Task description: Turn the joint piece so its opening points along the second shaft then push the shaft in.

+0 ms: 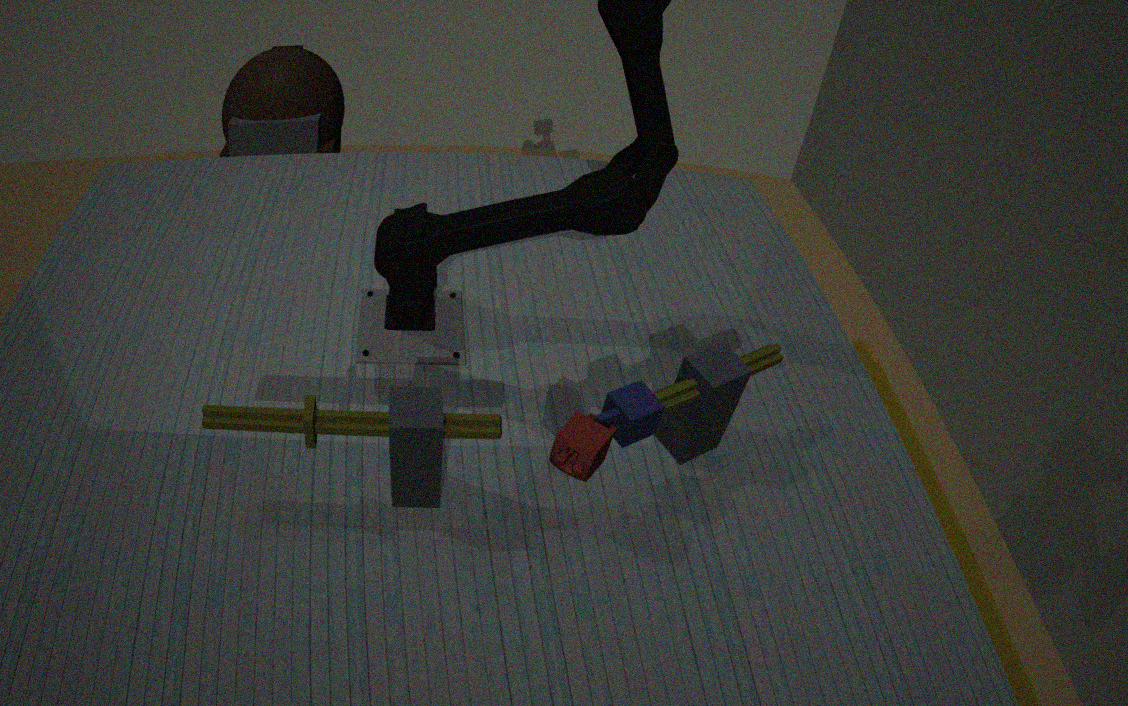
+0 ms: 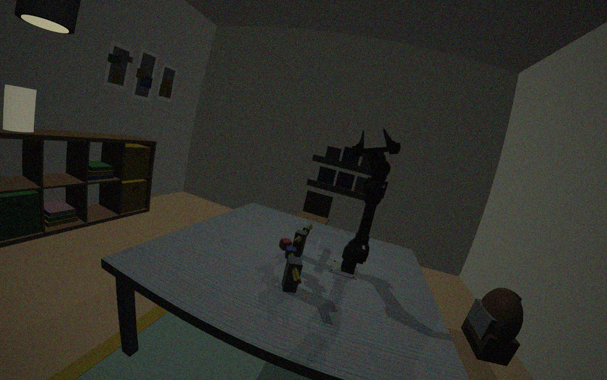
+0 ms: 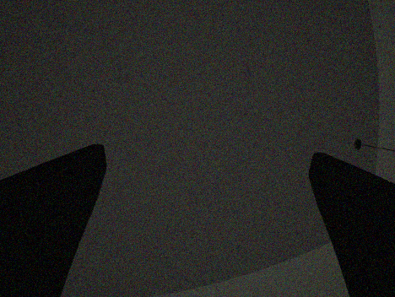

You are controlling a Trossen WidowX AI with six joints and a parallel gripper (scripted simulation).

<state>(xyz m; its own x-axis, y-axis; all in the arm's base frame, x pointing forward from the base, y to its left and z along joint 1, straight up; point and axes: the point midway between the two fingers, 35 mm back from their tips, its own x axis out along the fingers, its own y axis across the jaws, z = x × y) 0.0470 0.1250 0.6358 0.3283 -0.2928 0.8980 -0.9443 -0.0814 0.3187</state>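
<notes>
The red joint piece (image 1: pixel 580 447) (image 2: pixel 284 243) hangs on its hinge off the blue piece (image 1: pixel 633 413) (image 2: pixel 290 251) at the end of the fixed yellow shaft (image 1: pixel 763 357) (image 2: pixel 307 228). It is tilted, with a marked face toward the front left; its opening is hard to make out. The fixed shaft runs through the right grey block (image 1: pixel 702 416). The second yellow shaft (image 1: pixel 357 422) (image 2: pixel 295 274), with a collar, passes through the left grey block (image 1: pixel 416 466) (image 2: pixel 290 280). Its near end stops short of the red piece, with a gap between. My gripper (image 2: pixel 373 131) (image 3: pixel 210 160) is open and empty, high above the table, touching nothing.
The arm's base plate (image 1: pixel 374 328) lies behind the left block, and the arm rises from it, bending to the right in the top view. The striped table (image 1: pixel 249 582) (image 2: pixel 214 278) carries both blocks. A brown round object (image 1: pixel 282 83) (image 2: pixel 503 311) stands beyond the table edge.
</notes>
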